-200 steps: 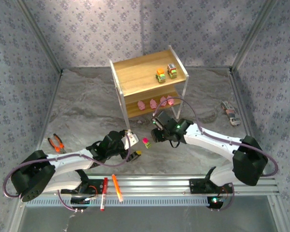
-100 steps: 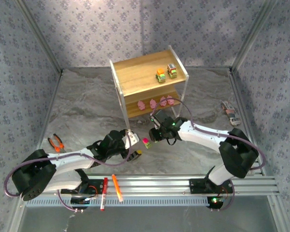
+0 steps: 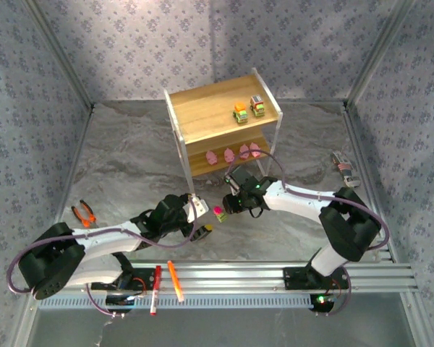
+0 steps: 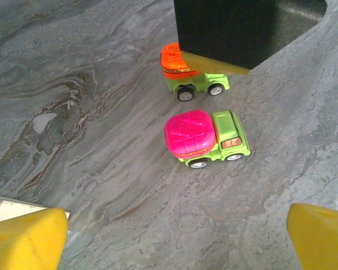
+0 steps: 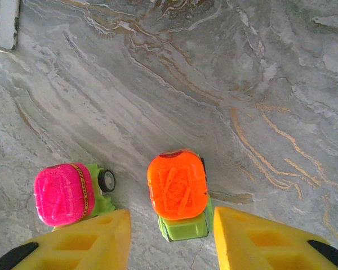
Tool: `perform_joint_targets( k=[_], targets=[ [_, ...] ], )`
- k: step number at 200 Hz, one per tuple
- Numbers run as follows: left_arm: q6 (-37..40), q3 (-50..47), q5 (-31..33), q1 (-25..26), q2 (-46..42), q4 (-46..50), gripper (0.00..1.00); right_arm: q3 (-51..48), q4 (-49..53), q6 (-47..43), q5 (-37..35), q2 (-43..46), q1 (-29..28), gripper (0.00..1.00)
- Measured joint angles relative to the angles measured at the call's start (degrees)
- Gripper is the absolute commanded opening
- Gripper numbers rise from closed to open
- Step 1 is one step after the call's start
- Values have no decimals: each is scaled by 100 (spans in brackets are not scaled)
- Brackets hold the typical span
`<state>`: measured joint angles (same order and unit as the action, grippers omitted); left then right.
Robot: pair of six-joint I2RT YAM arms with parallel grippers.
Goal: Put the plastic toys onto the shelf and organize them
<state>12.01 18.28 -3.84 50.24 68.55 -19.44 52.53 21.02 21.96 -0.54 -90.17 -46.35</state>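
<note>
Nearest, the left gripper (image 4: 174, 236) hangs with jaws wide and empty, facing the green plastic truck with magenta top (image 4: 205, 138) on the grey marbled table (image 4: 73, 84). Just behind it, the right gripper (image 5: 172, 219) stands over the green truck with orange top (image 5: 177, 188). Its jaws are narrow but open, one on each side of the truck's long axis. Whether they touch its sides I cannot tell. The wooden two-tier shelf (image 3: 202, 119) is farther back.
</note>
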Motion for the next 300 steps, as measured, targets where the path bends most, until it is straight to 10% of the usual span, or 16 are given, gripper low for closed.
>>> perform_joint_targets(
  k=[300],
  targets=[
    [0,76,-96,-11,26,118,99,120,7,-208,55,-358,83,32]
  ],
)
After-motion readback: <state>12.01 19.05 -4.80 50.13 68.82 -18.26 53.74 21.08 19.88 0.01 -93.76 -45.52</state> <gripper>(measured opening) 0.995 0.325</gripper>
